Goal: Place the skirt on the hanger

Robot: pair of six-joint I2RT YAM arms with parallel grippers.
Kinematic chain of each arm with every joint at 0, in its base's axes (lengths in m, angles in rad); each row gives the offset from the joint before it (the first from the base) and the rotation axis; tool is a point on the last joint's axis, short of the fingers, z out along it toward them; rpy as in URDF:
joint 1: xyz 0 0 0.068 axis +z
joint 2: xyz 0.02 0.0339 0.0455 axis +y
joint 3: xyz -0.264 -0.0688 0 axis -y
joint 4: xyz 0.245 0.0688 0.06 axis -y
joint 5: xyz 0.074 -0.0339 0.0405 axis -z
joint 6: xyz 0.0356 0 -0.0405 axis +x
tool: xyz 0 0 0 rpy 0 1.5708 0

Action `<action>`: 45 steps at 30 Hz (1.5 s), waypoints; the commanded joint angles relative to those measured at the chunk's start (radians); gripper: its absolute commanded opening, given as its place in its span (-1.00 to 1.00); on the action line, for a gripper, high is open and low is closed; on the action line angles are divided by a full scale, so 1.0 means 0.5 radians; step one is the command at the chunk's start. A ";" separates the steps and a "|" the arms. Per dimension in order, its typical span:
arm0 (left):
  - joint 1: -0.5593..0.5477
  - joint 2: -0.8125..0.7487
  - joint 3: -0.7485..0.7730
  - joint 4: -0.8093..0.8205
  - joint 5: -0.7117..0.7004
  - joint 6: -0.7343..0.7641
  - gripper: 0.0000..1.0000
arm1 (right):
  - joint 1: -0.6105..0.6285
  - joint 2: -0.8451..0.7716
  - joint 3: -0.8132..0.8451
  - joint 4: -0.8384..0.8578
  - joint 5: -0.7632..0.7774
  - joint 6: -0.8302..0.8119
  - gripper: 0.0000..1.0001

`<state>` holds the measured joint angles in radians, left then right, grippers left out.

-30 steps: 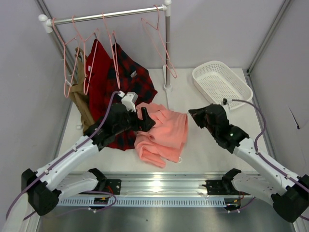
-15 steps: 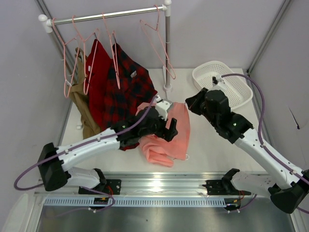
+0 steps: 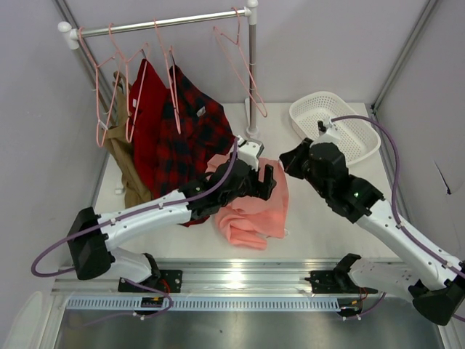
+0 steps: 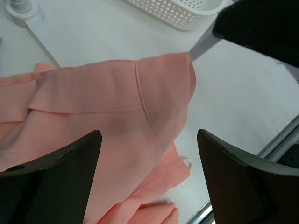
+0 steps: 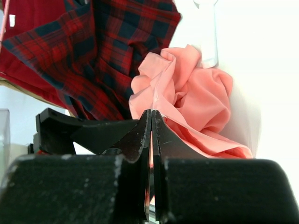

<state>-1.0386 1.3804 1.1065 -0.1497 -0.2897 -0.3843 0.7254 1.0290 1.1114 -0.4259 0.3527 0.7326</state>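
Now grab stage: R gripper [image 5: 150, 122] pinches skirt [image 3: 256, 207] corner, L gripper [image 4: 147, 142] spread above it; next needs lift twd hanger [image 3: 243, 67].

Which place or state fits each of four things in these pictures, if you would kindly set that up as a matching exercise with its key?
Things:
1. skirt
2. left hand
3. right hand
4. plaid shirt

Places or states:
A. shut on a corner of the pink cloth
B. hanging from the rail
C. open, over the pink cloth
D. crumpled on the table

Pairs: 1-D, 2-C, 3-A, 4-B
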 commanded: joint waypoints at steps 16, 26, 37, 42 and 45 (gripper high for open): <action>-0.098 0.341 0.324 0.100 -0.414 -0.259 0.27 | 0.010 -0.131 -0.134 0.226 0.074 0.053 -1.00; -0.098 0.353 0.404 -0.154 -0.568 -0.342 -1.00 | -0.024 -0.128 -0.106 0.189 0.083 -0.087 -1.00; 0.003 0.037 0.297 -0.553 -0.430 -0.388 -1.00 | -0.095 -0.055 -0.155 0.379 -0.315 -0.569 -1.00; 0.107 -0.018 0.174 -0.511 -0.170 -0.486 -1.00 | -0.131 -0.012 -0.097 0.471 -0.650 -0.533 -0.74; 0.141 -0.021 0.110 -0.425 -0.044 -0.520 -1.00 | -0.141 0.025 -0.023 0.468 -0.770 -0.398 -0.53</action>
<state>-0.9882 1.3884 1.1927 -0.3782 -0.4061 -0.6033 0.6655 1.0283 1.0378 -0.2581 0.0643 0.5095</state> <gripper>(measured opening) 0.027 0.207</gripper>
